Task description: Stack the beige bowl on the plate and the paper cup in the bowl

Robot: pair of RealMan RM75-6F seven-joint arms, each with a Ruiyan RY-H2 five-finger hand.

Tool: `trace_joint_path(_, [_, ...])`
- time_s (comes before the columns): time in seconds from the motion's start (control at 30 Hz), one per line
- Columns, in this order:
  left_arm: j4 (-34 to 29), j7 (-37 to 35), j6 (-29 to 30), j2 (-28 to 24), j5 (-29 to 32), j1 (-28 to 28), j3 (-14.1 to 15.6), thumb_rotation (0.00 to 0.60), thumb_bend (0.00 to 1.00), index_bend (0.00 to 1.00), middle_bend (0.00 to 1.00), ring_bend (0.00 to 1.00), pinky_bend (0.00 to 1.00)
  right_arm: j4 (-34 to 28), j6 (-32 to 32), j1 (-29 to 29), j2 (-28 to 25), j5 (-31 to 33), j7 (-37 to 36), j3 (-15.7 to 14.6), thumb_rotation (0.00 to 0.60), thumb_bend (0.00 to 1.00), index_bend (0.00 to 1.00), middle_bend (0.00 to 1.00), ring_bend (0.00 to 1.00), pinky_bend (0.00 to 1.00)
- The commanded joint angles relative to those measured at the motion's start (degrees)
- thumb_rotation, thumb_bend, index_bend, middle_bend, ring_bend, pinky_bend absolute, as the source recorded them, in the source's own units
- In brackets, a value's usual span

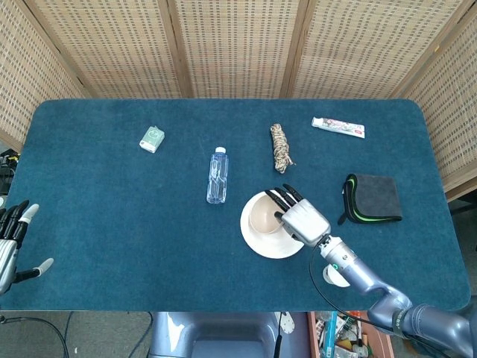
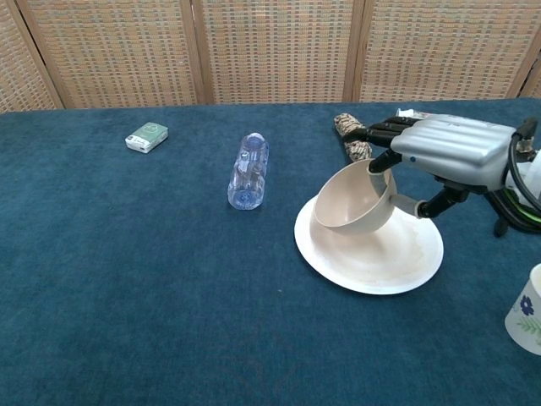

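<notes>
**A:** Wicker screens behind, a blue carpeted table (image 1: 112,194) in front, and the right hand (image 2: 448,150) is over the white plate (image 2: 372,266) with the beige bowl (image 2: 351,203) pinched at its rim, thumb outside, one finger curled inside, the others stretched over the top.

**B:** The bowl is tilted, mouth towards the camera. Its base looks close to the plate, though I can't tell whether it touches.

**A:** So we're in step one, bowl onto plate, and I'd say nearly there. Next it needs levelling, settling flat, then a clean release.

**B:** Then the paper cup (image 2: 526,309), standing well off to the plate's right near the table edge.

**A:** The left hand (image 1: 13,242) waits at the far left edge, fingers apart, holding nothing.
</notes>
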State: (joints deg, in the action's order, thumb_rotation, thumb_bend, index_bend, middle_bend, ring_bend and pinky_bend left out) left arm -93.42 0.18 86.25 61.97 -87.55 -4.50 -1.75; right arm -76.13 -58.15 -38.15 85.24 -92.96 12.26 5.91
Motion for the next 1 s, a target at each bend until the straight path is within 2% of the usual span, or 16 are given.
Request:
trace_joint_path(0.03, [0.04,-0.09,-0.13,-0.06,0.06,-0.06,-0.01,0.600,0.00,0.00,0.00,0.00,0.00,0.62,0.17,-0.21,0.57,0.54,0.01,-0.15,0.600,0.51,0.62,0.00,0.00,0.00])
trace_joint_path(0.3, [-0.02,0.04,-0.47,-0.05,0.30,-0.19,-0.03,0.600,0.00,0.00,0.00,0.00,0.00,1.28,0.23,-0.68,1.77,1.43,-0.36,-0.53,0.600,0.50,0.61,0.00,0.00,0.00])
trace_joint_path(0.43, [-0.09,0.27,-0.44,-0.03,0.22,-0.15,0.05,0.600,0.00,0.00,0.00,0.00,0.00,0.72,1.20,-0.55,1.15,2.64,0.64,-0.86,0.600,0.49,0.42,0.00,0.00,0.00])
trace_joint_path(0.57, [-0.17,0.27,-0.57,-0.08,0.36,-0.19,0.03,0.600,0.00,0.00,0.00,0.00,0.00,-0.76,1.72,-0.26,-0.31,3.56,1.65,-1.16,0.600,0.48,0.31,0.00,0.00,0.00])
trace_joint_path(0.67, [-0.23,0.11,-0.46,-0.19,0.31,-0.17,0.01,0.600,0.00,0.00,0.00,0.00,0.00,-2.82,1.16,0.47,-2.26,3.59,2.86,-1.88,0.600,0.37,0.13,0.00,0.00,0.00])
trace_joint_path(0.73, [-0.22,0.03,-0.36,-0.22,0.27,-0.12,0.02,0.600,0.00,0.00,0.00,0.00,0.00,-5.05,0.39,1.28,-3.85,3.78,4.26,-2.38,0.600,0.31,0.05,0.00,0.00,0.00])
trace_joint_path(1.0, [-0.29,-0.28,0.15,-0.33,-0.20,0.10,0.17,0.600,0.00,0.00,0.00,0.00,0.00,-14.56,-5.79,4.30,-11.81,-0.51,7.28,-4.61,0.600,0.30,0.03,0.00,0.00,0.00])
